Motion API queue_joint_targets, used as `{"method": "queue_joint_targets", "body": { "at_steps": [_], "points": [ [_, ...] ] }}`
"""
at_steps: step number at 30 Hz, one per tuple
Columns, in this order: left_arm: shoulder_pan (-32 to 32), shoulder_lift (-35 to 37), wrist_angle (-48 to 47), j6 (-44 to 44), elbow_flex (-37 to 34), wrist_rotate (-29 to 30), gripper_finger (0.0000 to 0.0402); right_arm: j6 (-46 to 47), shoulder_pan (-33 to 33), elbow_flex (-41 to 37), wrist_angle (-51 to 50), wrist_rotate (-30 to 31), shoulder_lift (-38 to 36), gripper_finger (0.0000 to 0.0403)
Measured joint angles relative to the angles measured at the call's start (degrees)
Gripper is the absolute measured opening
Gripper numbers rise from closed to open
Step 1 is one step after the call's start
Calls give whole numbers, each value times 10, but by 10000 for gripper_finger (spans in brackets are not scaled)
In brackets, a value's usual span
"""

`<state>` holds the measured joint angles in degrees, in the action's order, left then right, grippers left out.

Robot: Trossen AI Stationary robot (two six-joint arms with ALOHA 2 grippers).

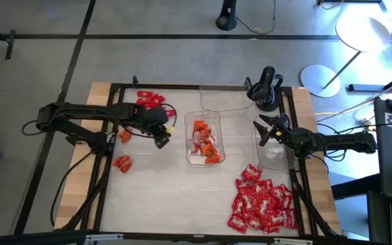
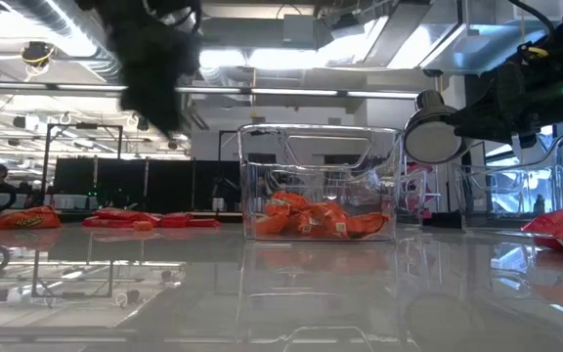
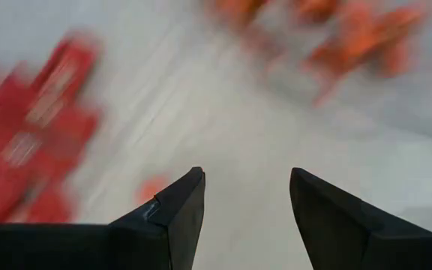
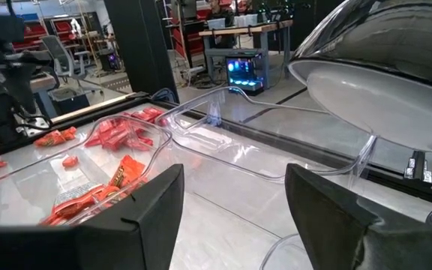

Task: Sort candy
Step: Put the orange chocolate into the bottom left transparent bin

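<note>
The left tool point(image 1: 160, 136) is hanging open and empty just beside the middle tray point(image 1: 214, 117), probably between drops. The right tool point(image 1: 264, 129) is waiting open over another tray point(image 1: 272, 160). Orange candy point(image 1: 204, 139) is filling the middle tray; red candy point(image 1: 263, 204) is lying heaped on the desk point(image 1: 162, 197).

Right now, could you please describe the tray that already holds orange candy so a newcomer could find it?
Look to the middle of the table. The clear tray there sits between both arms, holding orange candy. The neighbouring clear trays hold none.
</note>
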<state>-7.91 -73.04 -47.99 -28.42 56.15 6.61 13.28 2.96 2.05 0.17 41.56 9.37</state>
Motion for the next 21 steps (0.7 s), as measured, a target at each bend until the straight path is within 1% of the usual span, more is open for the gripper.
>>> {"method": "queue_joint_targets", "body": {
  "at_steps": [3,8,12,21],
  "points": [
    [-13,0,-96,-31,-4,25,186,0,0,0,0,0,3,230],
    [-40,0,-185,-87,-37,48,186,0,0,0,0,0,4,230],
    [-66,-1,-192,-106,-78,49,186,0,0,0,0,0,4,230],
    [-134,-1,-183,-99,-139,51,186,0,0,0,0,0,5,230]
  ]
}}
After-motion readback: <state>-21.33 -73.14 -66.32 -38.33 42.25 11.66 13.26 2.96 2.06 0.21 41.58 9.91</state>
